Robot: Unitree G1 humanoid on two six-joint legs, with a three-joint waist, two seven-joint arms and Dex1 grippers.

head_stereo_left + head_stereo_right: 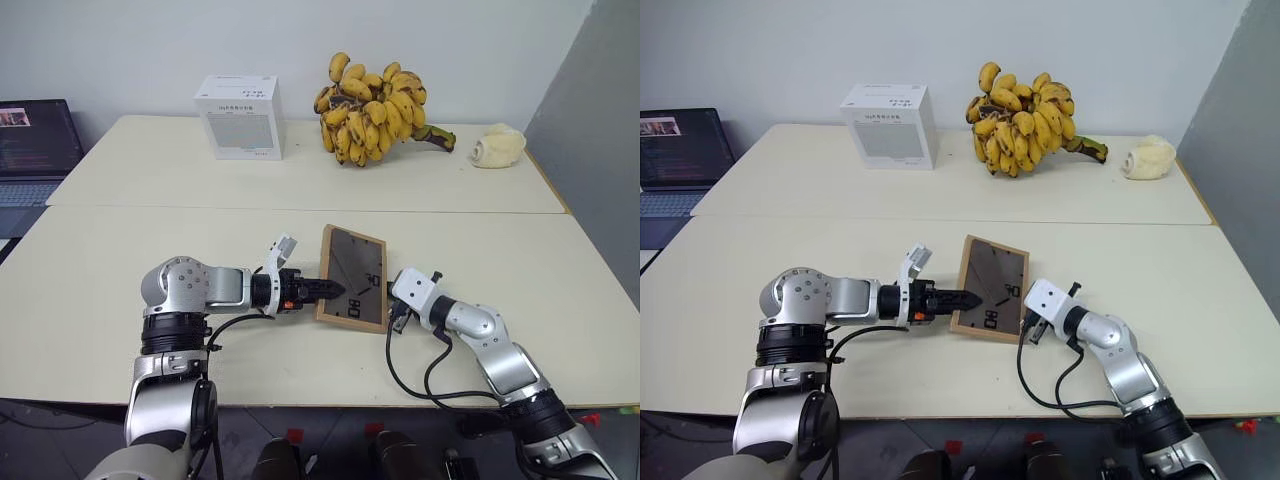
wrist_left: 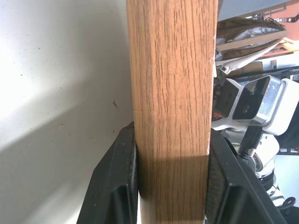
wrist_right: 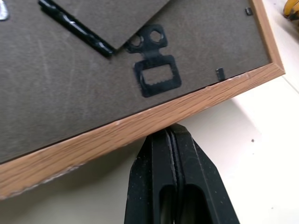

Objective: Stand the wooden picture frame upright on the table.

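Observation:
The wooden picture frame [image 1: 358,262] is tilted up off the table [image 1: 120,260] near its front middle, with the dark back panel [image 3: 93,70] and its metal hanger facing me. My left gripper [image 1: 338,291] reaches in from the left. Its two black fingers [image 2: 117,186] are shut on the frame's light-wood edge [image 2: 170,84], one on each face. My right gripper [image 1: 392,318] is shut with nothing between its fingers. Its tips [image 3: 170,135] press against the frame's wooden edge at the right.
A white box [image 1: 240,117], a large bunch of bananas [image 1: 375,108] and a pale lumpy object [image 1: 498,147] stand along the far side of the table. A laptop [image 1: 35,140] sits off to the far left. A grey wall runs along the right.

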